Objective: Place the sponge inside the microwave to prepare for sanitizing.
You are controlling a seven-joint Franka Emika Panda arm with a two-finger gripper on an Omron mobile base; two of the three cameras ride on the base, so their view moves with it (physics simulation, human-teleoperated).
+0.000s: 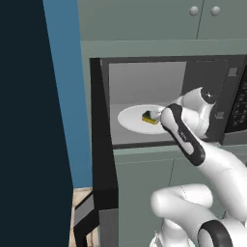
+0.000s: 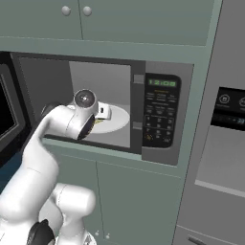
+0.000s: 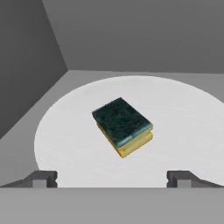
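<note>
Yellow sponge (image 3: pixel 123 126) on white plate (image 3: pixel 188 127) | ahead of fingers (image 3: pixel 40 179), untouched | fingers spread, released

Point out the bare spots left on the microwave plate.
The sponge sits near the middle of the plate. Bare white rings it: wide toward the right rim, narrower toward the left wall. The near edge is crowded by the open gripper.

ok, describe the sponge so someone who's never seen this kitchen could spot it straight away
Find the black-fronted microwave built in under the green cupboards, its door swung open. Inside its pale grey cavity lies a round white plate, and the sponge sits flat on it, slightly left of centre in the hand view. It is the only item on the plate: a small yellow block with a dark green top.
</note>
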